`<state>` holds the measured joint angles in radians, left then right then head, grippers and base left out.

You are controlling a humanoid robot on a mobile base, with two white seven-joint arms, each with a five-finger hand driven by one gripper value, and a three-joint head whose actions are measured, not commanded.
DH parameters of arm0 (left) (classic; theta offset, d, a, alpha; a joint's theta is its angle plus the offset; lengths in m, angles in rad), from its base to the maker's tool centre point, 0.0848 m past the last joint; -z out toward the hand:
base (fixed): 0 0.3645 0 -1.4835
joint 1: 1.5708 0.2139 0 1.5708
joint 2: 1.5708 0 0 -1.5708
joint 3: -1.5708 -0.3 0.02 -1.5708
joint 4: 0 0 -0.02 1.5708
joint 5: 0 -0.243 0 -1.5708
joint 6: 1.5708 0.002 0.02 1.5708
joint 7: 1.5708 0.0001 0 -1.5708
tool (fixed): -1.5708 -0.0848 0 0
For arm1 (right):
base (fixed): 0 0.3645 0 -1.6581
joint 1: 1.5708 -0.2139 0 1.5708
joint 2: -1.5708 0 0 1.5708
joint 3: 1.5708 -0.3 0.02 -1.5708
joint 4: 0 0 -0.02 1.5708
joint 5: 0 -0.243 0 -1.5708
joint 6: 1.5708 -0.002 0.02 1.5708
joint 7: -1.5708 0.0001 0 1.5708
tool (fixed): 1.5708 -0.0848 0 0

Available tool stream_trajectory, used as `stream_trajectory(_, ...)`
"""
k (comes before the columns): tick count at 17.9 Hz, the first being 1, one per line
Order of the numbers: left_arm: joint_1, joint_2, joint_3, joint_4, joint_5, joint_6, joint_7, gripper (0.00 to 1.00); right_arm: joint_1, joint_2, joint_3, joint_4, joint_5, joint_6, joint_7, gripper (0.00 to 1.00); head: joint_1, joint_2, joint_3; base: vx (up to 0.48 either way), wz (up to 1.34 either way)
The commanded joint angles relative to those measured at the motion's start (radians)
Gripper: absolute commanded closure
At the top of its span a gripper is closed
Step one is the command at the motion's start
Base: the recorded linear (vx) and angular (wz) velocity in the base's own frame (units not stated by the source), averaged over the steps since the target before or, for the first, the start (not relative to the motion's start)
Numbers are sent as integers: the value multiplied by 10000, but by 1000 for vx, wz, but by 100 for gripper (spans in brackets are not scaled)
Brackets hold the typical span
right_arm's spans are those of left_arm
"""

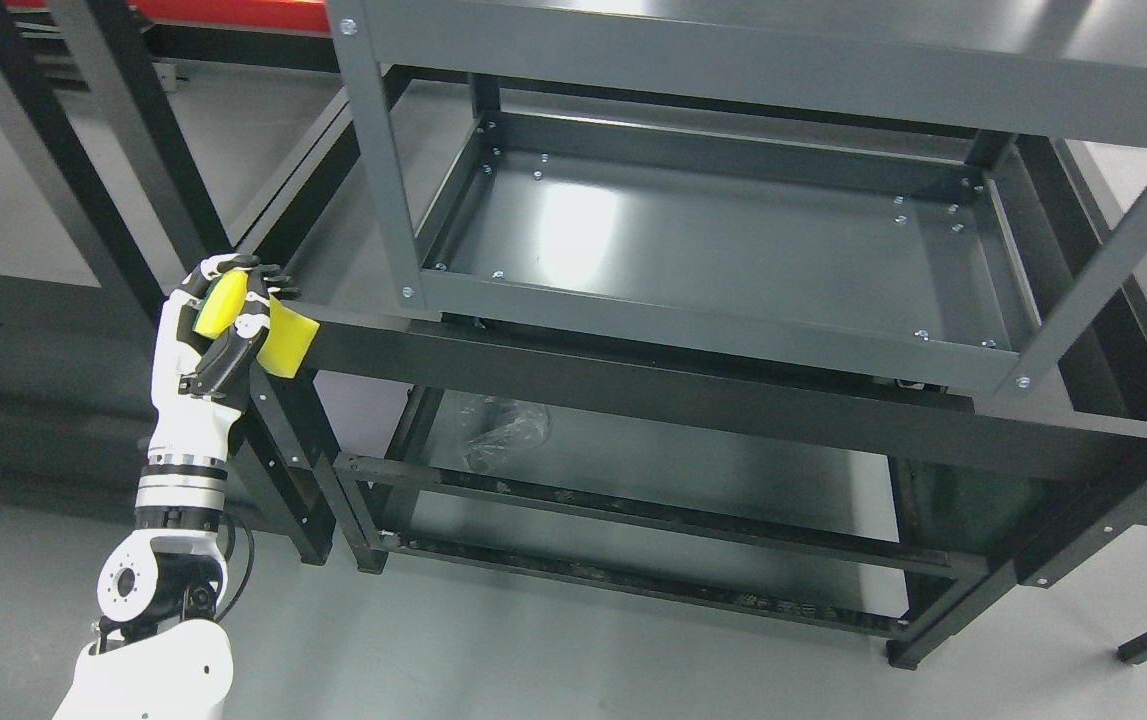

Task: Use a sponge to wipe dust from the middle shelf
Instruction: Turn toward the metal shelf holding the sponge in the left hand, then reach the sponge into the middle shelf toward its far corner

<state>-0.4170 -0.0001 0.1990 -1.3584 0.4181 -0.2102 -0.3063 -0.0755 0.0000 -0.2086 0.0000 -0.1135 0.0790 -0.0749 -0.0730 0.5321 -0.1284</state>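
Note:
My left hand (228, 320) comes up from the lower left, white with black fingers. It is shut on a yellow sponge (291, 338), which sticks out to the right of the fingers. The hand is held in the air to the left of the grey metal rack, level with the front left corner of its middle shelf (713, 240). The sponge is near the black crossbar (633, 385) in front of the rack and is apart from the shelf surface. The middle shelf is a dark grey tray with a shiny patch at its left. My right hand is out of view.
The rack's top shelf (783, 50) overhangs the middle one, and its grey front left post (378, 170) stands between my hand and the tray. A black frame (653, 520) below holds crumpled clear plastic (503, 430). More dark racks (83, 150) stand at the left.

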Motion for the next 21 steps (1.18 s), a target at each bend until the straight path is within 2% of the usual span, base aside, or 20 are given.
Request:
stream_trajectory(1,13,175,-103,-283,-9,46,-5,100,3,-175,0,-175,0,-23,13,0,0,0,0,22,-62)
stream_trajectory(11,44,175,-348,-421,-55,229,-5,100,3,-175,0,-175,0,-23,13,0,0,-4,0,-1,-75)
stream_trajectory(14,28,175,-1632,-726,-70,245,-82,100,3,-175,0,-175,0,-23,13,0,0,-4,0,1,-266)
stream_trajectory(17,-338,175,-3670,-1171,-116,322,-97,100,4,-175,0,-175,0,-23,13,0,0,-4,0,10,-271)
stream_trajectory(21,-1212,175,-6155,-1907,-193,965,-97,100,3,-175,0,-175,0,-23,13,0,0,-4,0,27,-174)
